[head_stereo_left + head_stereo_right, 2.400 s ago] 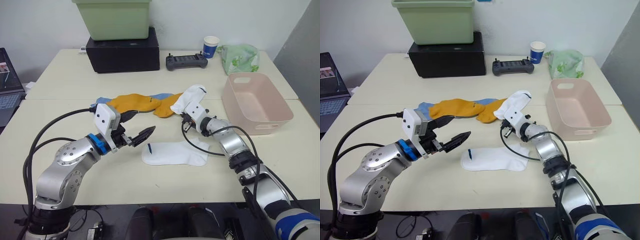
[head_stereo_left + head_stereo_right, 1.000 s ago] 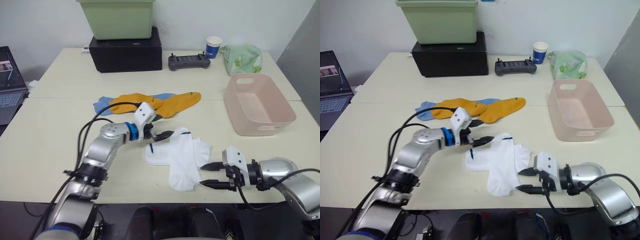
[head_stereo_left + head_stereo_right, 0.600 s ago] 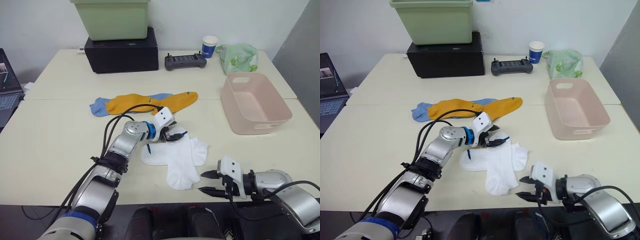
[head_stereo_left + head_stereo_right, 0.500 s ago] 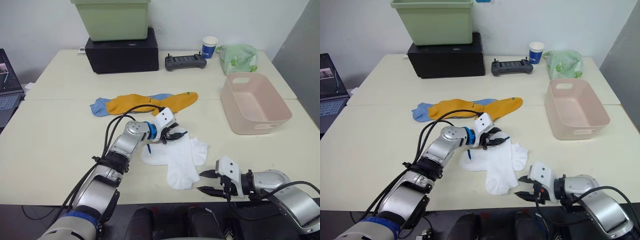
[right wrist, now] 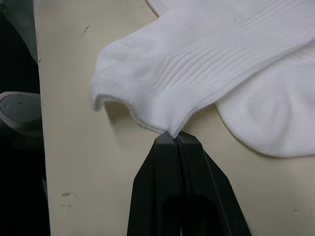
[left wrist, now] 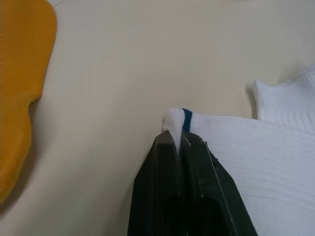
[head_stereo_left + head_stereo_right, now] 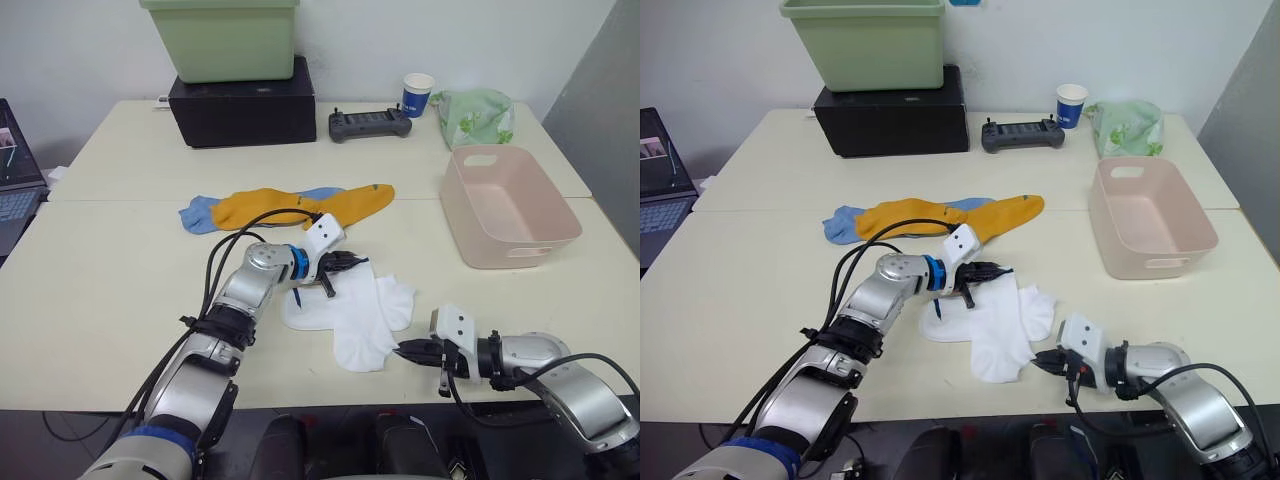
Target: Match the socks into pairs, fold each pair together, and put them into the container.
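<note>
Pinching: left gripper [image 6: 178,138] nips upper white sock [image 7: 360,325] cuff | right gripper [image 5: 176,139] nips its other edge

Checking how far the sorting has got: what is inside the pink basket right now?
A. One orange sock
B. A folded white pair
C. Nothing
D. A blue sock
C: the pink basket shows only its bare floor, while the white socks lie on the table with the orange socks.
</note>
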Motion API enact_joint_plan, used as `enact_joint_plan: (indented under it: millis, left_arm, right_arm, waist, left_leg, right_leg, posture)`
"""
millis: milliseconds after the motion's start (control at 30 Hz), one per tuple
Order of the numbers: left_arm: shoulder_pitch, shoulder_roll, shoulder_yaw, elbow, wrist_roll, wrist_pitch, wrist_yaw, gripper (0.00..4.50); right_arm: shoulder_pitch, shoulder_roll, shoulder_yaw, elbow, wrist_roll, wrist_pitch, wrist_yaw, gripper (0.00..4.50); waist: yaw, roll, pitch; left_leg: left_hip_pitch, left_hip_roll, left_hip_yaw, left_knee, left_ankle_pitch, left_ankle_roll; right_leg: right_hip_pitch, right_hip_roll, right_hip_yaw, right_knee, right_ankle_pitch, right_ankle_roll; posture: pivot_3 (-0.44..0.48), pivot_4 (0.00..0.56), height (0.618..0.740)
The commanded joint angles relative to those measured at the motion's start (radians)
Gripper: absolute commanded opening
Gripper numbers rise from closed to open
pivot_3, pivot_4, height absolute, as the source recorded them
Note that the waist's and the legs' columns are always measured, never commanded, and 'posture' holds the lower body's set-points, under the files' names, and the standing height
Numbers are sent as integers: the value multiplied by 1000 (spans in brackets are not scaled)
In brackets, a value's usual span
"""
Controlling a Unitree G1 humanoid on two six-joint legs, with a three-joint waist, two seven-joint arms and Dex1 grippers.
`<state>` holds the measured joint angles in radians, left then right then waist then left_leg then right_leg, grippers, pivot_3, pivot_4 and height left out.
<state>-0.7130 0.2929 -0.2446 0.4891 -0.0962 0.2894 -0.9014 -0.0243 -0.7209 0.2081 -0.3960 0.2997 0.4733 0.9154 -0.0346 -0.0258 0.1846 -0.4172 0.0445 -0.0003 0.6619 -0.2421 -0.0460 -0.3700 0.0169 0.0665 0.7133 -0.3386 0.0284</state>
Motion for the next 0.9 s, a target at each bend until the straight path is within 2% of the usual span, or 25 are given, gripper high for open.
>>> enact_joint_plan:
  millis: [33, 100, 233, 333, 467, 633, 833, 867, 900]
  left_arm:
    - [52, 28, 63, -170, -52, 105, 19, 0]
    - [78, 35, 77, -232, -66, 149, 32, 0]
    - [196, 61, 145, -463, -113, 251, 96, 0]
    - [301, 42, 223, -647, -146, 299, 203, 0]
    - [459, 34, 270, -874, -185, 401, 302, 0]
    - [589, -12, 287, -972, -172, 404, 425, 0]
    - [673, -27, 285, -970, -175, 331, 464, 0]
    - [679, -30, 285, -963, -174, 319, 468, 483]
    - [681, -33, 284, -959, -175, 311, 473, 597]
  right_arm:
    - [-35, -13, -60, -19, 51, 36, 18, 19]
    - [-43, -18, -74, -26, 67, 50, 22, 19]
    - [-96, -62, -114, -34, 107, 98, 58, 19]
    - [-187, -91, -108, 21, 101, 108, 95, 19]
    - [-334, -95, -57, 160, 58, 65, 170, 19]
    - [-457, -55, 15, 312, -1, -4, 233, 19]
    - [-512, 14, 67, 438, -73, -86, 239, 19]
    - [-516, 24, 57, 448, -76, -94, 225, 193]
    - [-519, 30, 49, 457, -79, -101, 218, 397]
  waist:
    - [1, 0, 0]
    - [3, 0, 0]
    - [4, 0, 0]
    - [1, 0, 0]
    - [2, 0, 0]
    - [7, 0, 0]
    - [7, 0, 0]
    - [6, 0, 0]
    - [5, 0, 0]
  left_leg:
    - [0, 1, 0, 0, 0, 0]
    - [-1, 2, -1, 0, 0, 0]
    - [-1, 3, -1, 0, 0, 0]
    - [-1, 3, -1, 0, 0, 0]
    - [0, 2, -1, 0, 0, 0]
    - [-1, 2, -1, 0, 0, 0]
    - [-1, 2, -1, 0, 0, 0]
    - [-1, 2, -1, 0, 0, 0]
    - [-1, 2, -1, 0, 0, 0]
  right_leg:
    - [0, 0, 0, 0, 0, 0]
    - [-1, -1, 1, 0, 0, 0]
    - [-1, -2, 2, 0, 0, 0]
    - [0, -3, 3, 0, 0, 0]
    - [1, -3, 2, 0, 0, 0]
    - [1, -4, 2, -1, 0, 0]
    - [1, -5, 2, -1, 0, 0]
    - [1, -5, 2, -1, 0, 0]
    - [1, -5, 2, -1, 0, 0]
  posture:
    - [0, 150, 740]
    - [0, 150, 740]
    - [0, 150, 740]
    - [0, 150, 740]
    - [0, 150, 740]
    - [0, 150, 740]
    - [0, 150, 740]
    - [0, 150, 740]
    - [0, 150, 740]
